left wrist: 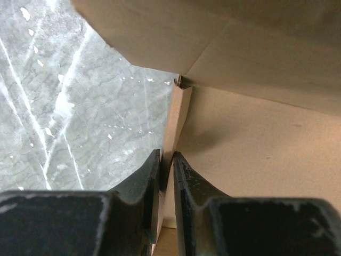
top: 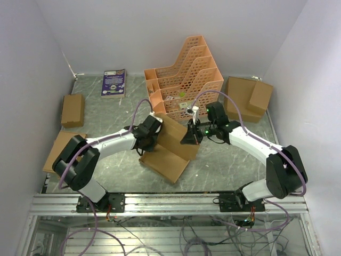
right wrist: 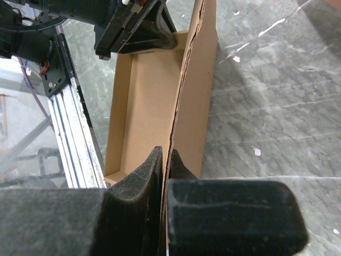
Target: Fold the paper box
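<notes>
A half-formed paper box sits near the middle of the tabletop. Its base and low walls are shaped, but one large panel stands raised, not yet closed. The left claw pinches a side wall, and the right claw clamps the raised panel's edge.

Matt brown cardboard paper box on glossy veined table
</notes>
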Robot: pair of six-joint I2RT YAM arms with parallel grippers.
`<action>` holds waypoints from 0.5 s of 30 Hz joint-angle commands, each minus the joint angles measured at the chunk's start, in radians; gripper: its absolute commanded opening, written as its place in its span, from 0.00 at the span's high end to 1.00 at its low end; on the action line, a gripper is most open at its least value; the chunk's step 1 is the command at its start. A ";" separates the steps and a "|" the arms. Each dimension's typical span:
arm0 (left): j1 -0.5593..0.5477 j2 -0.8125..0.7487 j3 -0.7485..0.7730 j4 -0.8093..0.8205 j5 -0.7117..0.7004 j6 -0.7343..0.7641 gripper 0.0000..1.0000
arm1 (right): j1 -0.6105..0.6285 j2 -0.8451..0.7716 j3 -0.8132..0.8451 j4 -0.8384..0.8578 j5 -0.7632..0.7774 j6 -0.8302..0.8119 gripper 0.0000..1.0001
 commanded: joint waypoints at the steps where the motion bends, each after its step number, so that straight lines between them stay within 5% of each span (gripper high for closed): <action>1: -0.019 -0.040 -0.017 0.100 0.019 -0.003 0.76 | 0.021 -0.047 -0.001 0.172 -0.167 0.038 1.00; 15: -0.019 -0.120 -0.100 0.179 0.024 0.029 0.84 | -0.058 0.064 -0.046 0.265 -0.212 0.231 1.00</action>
